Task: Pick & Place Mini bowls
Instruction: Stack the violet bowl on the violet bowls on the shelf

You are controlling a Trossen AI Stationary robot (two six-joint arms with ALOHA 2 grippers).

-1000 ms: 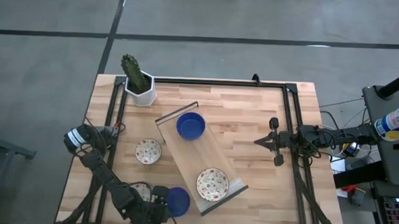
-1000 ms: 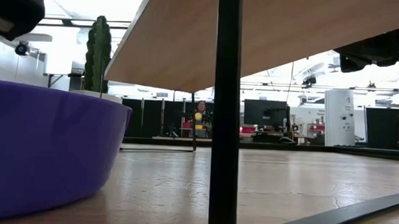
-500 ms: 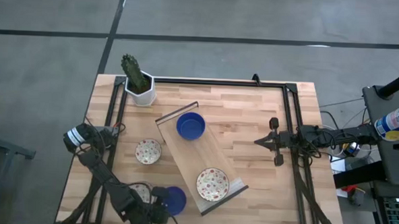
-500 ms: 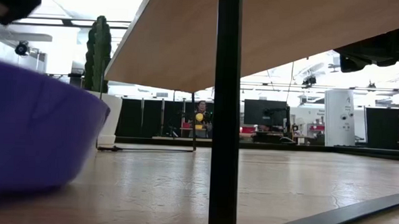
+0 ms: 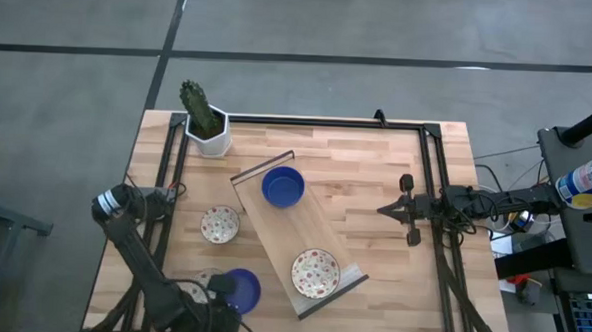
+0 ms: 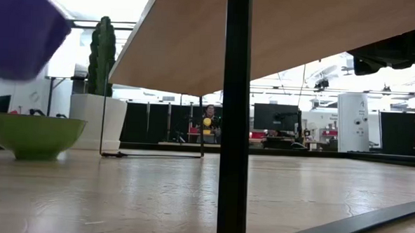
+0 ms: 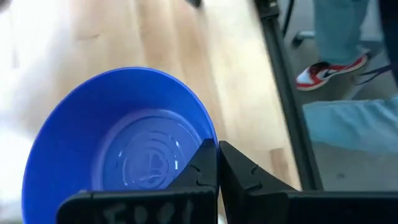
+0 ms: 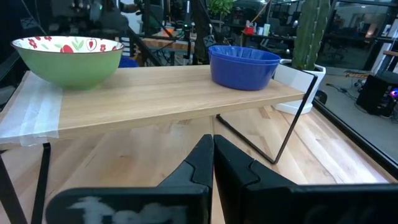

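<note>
The left gripper [image 7: 216,163] has its fingers pinched on the rim of a blue bowl [image 5: 241,289], which it holds lifted above the tabletop [image 5: 375,189] near the front left corner; in the low view that bowl [image 6: 18,27] hangs clear of the wood. Seen from the left wrist, the bowl [image 7: 121,140] sits to the left of the fingertips, its open side toward the camera. Just beside the held bowl, partly under the left arm, lies a floral bowl [image 5: 207,280]. Another floral bowl [image 5: 219,224] rests on the tabletop farther from the gripper, beside a raised wooden shelf [image 5: 298,234]. On the shelf stand a second blue bowl [image 5: 283,186] and a third floral bowl [image 5: 314,273]. The right gripper [image 5: 384,208] waits well apart over the right side, fingers closed together and empty.
</note>
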